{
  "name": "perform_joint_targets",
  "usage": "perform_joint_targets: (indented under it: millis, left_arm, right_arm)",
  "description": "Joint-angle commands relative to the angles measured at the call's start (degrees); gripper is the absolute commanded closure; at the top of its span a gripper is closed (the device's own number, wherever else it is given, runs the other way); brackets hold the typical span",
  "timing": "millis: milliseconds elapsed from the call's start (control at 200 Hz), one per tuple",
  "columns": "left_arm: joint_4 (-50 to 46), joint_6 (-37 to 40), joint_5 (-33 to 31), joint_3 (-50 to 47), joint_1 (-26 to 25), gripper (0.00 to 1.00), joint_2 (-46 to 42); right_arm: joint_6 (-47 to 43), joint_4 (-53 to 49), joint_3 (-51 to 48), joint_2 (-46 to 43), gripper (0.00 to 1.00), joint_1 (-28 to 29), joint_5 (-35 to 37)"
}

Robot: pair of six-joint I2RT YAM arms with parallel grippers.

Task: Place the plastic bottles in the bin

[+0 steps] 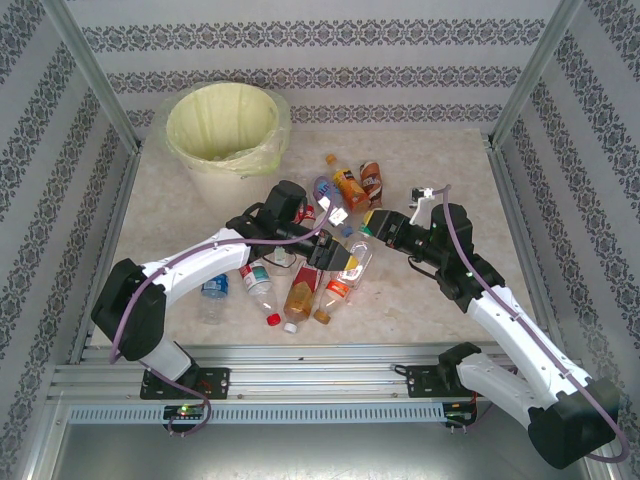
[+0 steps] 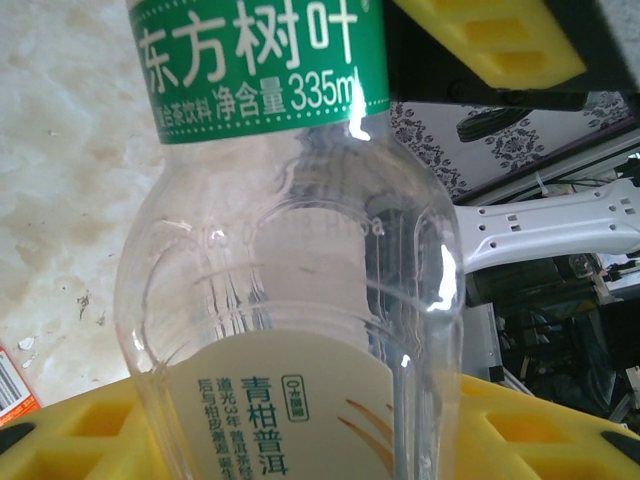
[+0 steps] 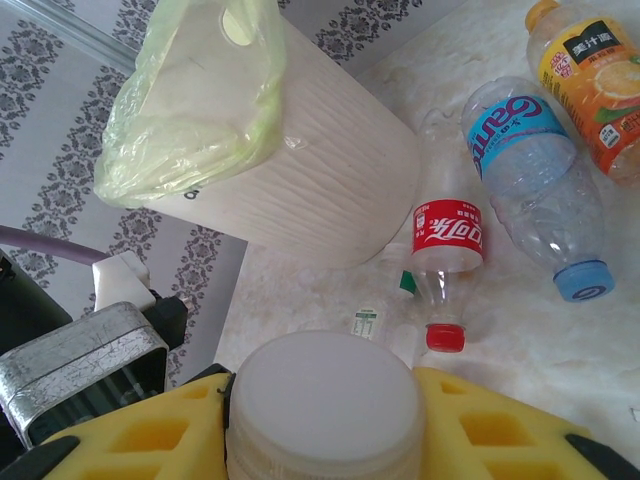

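2 grippers of mine meet on 1 bottle near the middle of the table (image 1: pixel 430 300). My left gripper (image 2: pixel 320 450) is clenched round the clear lower body of the green-labelled bottle (image 2: pixel 290 300), with a yellow pad on each side of it. My right gripper (image 3: pixel 320 435) is clamped on a wide white cap (image 3: pixel 322 395). As far as I can tell, that cap tops the same bottle: in the left wrist view, a yellow finger of the right gripper sits just beside the green label.

The bin (image 1: pixel 213 182) stands upright at the far left of the table, its pale yellow-green bag folded over the rim, well apart from the held bottle. Near its foot 3 bottles lie on their sides. A red-labelled bottle (image 3: pixel 447 240) with a red cap is closest to the bin, a blue-labelled bottle (image 3: pixel 525 165) with a blue cap lies beside it, and an orange-labelled bottle (image 3: pixel 590 75) lies just beyond. Other loose bottles (image 1: pixel 262 283) lie scattered on the table beside my left arm, nearer the bases.
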Motion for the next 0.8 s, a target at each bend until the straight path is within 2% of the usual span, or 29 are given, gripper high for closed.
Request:
perform_joint_targets:
  millis: [0,135,315,510,614,794]
  left_arm:
    - [-0.5,1.7,1.3,2.0,-1.1,0.48,0.0]
    - [-1.6,2.6,-0.1,2.2,-0.8,0.49,-0.7]
    - [-1.6,2.7,-2.0,2.0,0.2,0.49,-2.2]
    - [-4.3,4.0,-5.0,3.0,1.4,0.49,-3.9]
    - [-6.2,4.0,-10.0,4.1,2.1,0.49,-5.9]
    - [-19.0,9.1,-26.1,11.6,2.3,0.49,-8.3]
  right_arm:
    - [0.1,1.9,1.2,-0.3,0.54,0.3,0.4]
    - [-0.5,0.2,0.8,-1.8,0.45,0.3,0.5]
    - [-1.6,-2.8,-0.7,-6.5,0.22,0.0,-1.0]
    - [-3.2,-5.1,-3.1,-13.2,0.06,-0.1,-4.8]
    - [-4.5,-6.9,-3.1,-16.8,0.02,0.0,-4.8]
    - [-6.4,-8.2,-0.7,-20.8,0.02,-0.1,-5.7]
